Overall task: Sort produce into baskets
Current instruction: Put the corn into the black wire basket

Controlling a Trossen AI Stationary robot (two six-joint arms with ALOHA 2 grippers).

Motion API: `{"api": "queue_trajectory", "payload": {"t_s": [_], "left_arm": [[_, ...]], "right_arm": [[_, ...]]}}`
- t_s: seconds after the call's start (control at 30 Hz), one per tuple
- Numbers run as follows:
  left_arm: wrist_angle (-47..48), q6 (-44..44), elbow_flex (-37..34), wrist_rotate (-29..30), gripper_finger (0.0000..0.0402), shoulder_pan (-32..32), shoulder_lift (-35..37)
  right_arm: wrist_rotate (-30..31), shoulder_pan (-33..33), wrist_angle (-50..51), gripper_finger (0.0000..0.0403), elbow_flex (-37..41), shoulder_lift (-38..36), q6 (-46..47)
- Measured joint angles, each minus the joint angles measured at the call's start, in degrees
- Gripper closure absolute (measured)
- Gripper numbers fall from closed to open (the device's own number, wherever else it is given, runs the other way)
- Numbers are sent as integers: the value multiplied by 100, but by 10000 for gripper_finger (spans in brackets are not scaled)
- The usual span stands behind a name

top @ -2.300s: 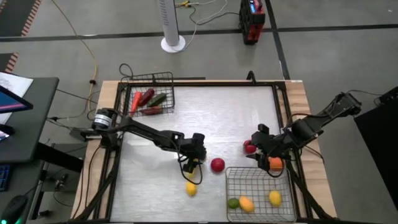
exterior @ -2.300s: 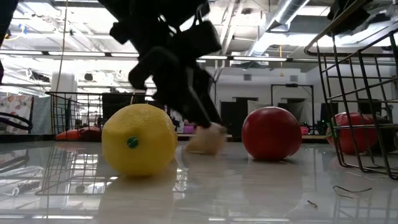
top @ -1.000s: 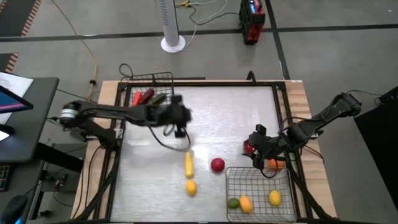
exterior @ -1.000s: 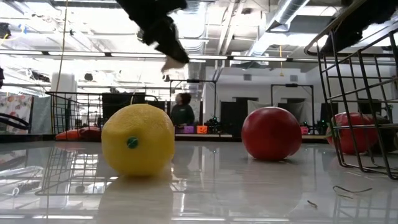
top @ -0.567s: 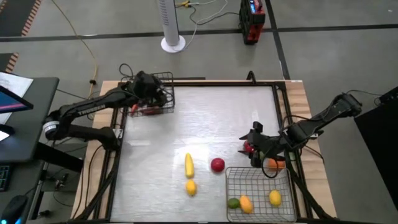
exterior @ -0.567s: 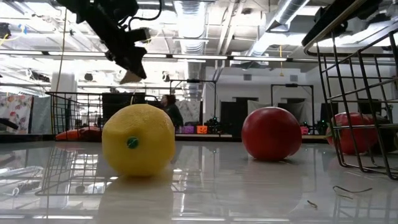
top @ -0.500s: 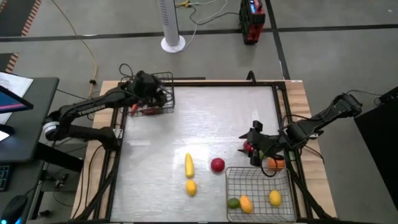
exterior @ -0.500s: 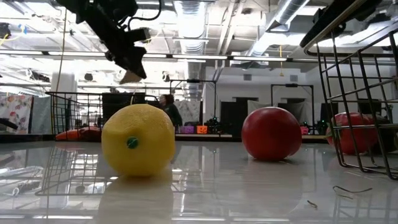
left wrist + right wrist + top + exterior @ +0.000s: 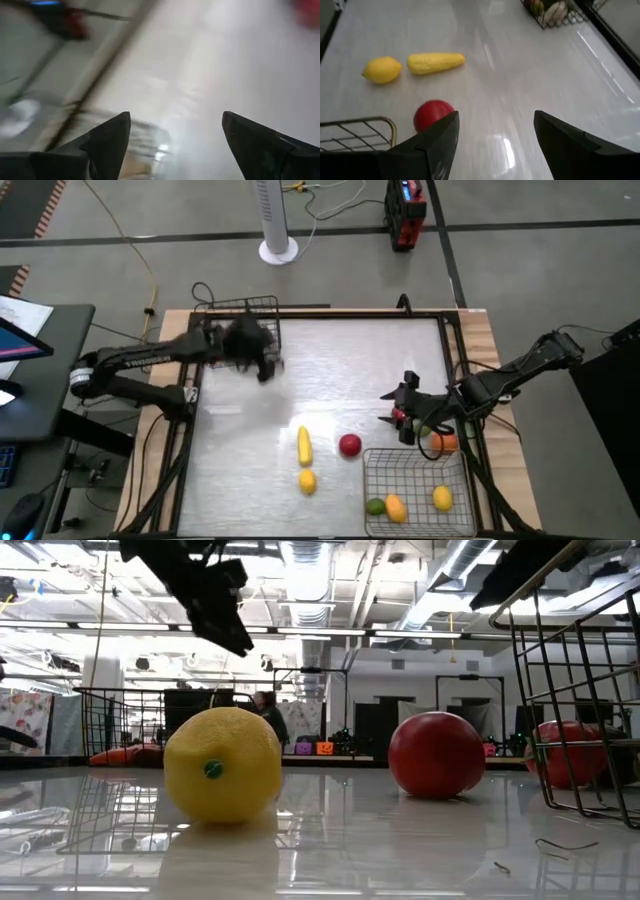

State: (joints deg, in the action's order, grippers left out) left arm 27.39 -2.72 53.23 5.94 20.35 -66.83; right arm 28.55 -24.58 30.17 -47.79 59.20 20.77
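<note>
Your left gripper point(image 9: 268, 367) hangs empty, jaws spread, just beside the dark wire basket point(image 9: 262, 307). Your right gripper point(image 9: 400, 418) has jaws apart, empty, with a round red ball point(image 9: 349, 444) ahead.

You see a glossy pale table top point(image 9: 400, 850) that mirrors the ceiling lights and the fruit. The lemon point(image 9: 222, 765) has a finely pebbled, matt yellow skin. The red ball point(image 9: 436, 754) beside it looks smooth with a soft sheen. The near basket point(image 9: 575, 710) is thin dark metal wire, bare and slightly shiny. From above, the table's side edges point(image 9: 487, 340) look like light unfinished wood. The yellow elongated piece point(image 9: 435, 63) has a bumpy, grainy surface.
</note>
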Motion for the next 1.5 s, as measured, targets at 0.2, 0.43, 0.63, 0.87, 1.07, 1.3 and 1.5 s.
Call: {"api": "queue_trajectory", "payload": {"t_s": [0.2, 0.43, 0.63, 0.87, 1.07, 1.3, 1.5], "left_arm": [[-199, 373, 33, -124, 123, -1679, -486], [-286, 2123, 116, -134, 131, -2340, -1540], [-726, 3837, 116, -634, 132, -2528, -2397], [-1018, 2490, 116, -770, 132, -2842, -2574], [-1046, -452, 116, -616, 132, -2978, -2557], [-1024, -2543, 306, -869, 132, -3081, -2628], [-211, -3358, 1201, -1350, 132, -3000, -3193]], "right_arm": [[-29, 68, -366, 117, 0, 0, -266], [18, 213, -406, 117, 0, 5, -266], [958, 273, -969, 117, 0, 219, -486], [597, 837, -1272, 117, -2, 260, -1225], [-3, 1256, -1324, 117, -2, 341, -1470], [-198, 1385, -1479, 117, -7, 488, -1481], [-362, 1381, -1584, 117, -7, 578, -1470]]}}
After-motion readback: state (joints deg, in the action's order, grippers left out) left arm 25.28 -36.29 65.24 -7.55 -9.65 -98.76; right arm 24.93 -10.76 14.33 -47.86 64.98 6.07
